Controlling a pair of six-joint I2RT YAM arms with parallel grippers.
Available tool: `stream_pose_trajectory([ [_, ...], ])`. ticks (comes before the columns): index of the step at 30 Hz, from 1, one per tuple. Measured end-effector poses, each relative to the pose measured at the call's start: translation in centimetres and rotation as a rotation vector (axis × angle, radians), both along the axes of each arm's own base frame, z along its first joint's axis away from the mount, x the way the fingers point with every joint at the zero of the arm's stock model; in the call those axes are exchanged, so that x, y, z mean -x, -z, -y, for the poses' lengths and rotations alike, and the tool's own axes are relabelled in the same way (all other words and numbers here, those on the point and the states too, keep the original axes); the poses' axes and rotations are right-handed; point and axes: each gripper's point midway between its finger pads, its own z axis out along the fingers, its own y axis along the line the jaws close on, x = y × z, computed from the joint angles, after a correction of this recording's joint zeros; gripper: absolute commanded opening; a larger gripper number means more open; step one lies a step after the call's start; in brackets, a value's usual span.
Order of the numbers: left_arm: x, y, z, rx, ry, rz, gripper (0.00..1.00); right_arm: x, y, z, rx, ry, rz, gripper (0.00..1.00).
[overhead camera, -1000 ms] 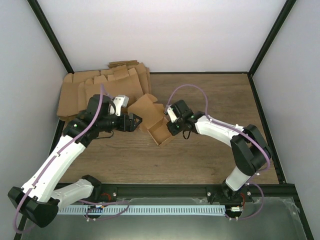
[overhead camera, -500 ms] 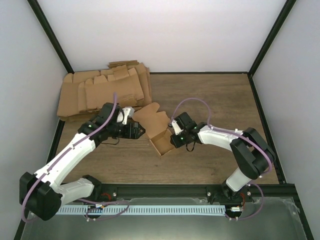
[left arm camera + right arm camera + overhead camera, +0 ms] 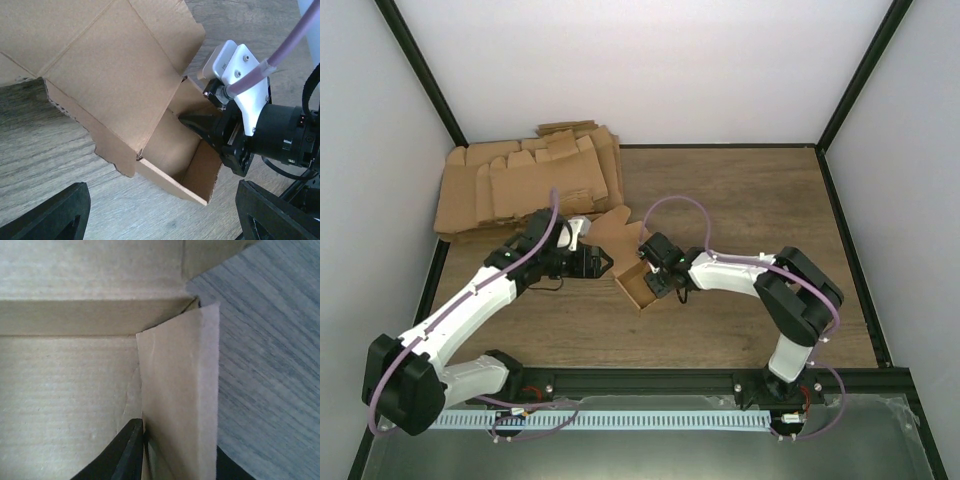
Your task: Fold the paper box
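Wood-grain table (image 3: 750,200) with white walls on three sides, seen from above. We see the box (image 3: 632,262) half-formed at the table's middle, one large flap spread open behind it. The right gripper (image 3: 650,283) pinches the box's right wall, one finger inside and one outside; the outer finger is mostly cut off in the wrist view. The left gripper (image 3: 604,263) hovers just left of the box, jaws wide apart, holding nothing. Blanks (image 3: 520,180) lie piled at the far left corner.
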Motion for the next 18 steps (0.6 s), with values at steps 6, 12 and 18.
stream_pose_trajectory([
  [6,0.0,0.6,-0.2,-0.011,-0.009,-0.002,0.82,-0.8,0.5,0.3,0.075,0.027,0.049,0.01],
  [12,0.0,1.1,-0.3,-0.011,-0.016,-0.005,0.83,-1.0,0.3,0.6,0.098,0.059,0.077,0.12],
  [18,0.1,1.7,-0.3,-0.007,-0.024,-0.02,0.83,-0.7,0.2,1.0,0.093,0.076,0.068,0.33],
])
